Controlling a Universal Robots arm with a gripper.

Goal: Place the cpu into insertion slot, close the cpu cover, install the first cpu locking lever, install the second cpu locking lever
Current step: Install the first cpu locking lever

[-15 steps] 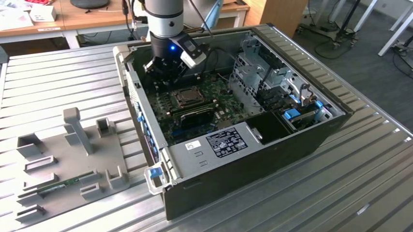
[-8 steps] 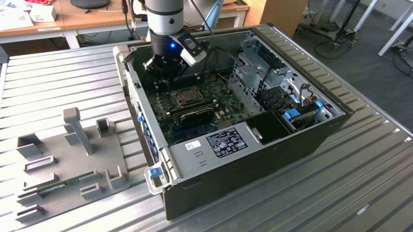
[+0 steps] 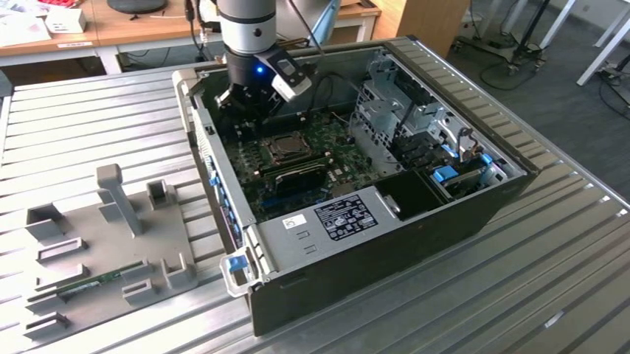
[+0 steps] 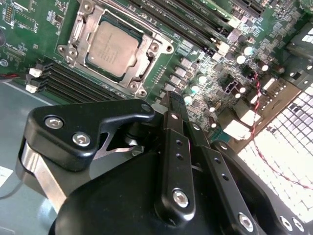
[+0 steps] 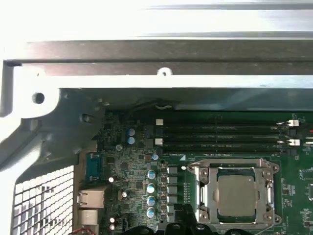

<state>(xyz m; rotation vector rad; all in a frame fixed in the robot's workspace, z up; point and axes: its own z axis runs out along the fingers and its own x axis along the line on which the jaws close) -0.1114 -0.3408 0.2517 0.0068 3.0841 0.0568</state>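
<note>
The cpu (image 4: 111, 46) lies flat in the insertion slot (image 4: 131, 81) of the green motherboard, its silver-grey top facing up. The cpu cover (image 4: 77, 35) lies down around it as a silver frame, the chip showing through its window. The first wrist view shows the cpu (image 5: 236, 196) and the cpu cover (image 5: 208, 191) the same way. In the exterior view the cpu (image 3: 285, 145) sits inside the open computer case. My gripper (image 3: 246, 110) hangs just above the board, beside the socket. Its black fingertips (image 4: 172, 115) meet, shut on nothing, a short way off the socket's corner.
Long black memory slots (image 4: 73, 83) run beside the socket. The case's metal wall (image 5: 146, 54) and a perforated panel (image 5: 44, 205) stand close by. A drive cage (image 3: 394, 110) and cables fill the case's far side. A grey fixture tray (image 3: 108, 236) lies on the ridged table (image 3: 551, 280).
</note>
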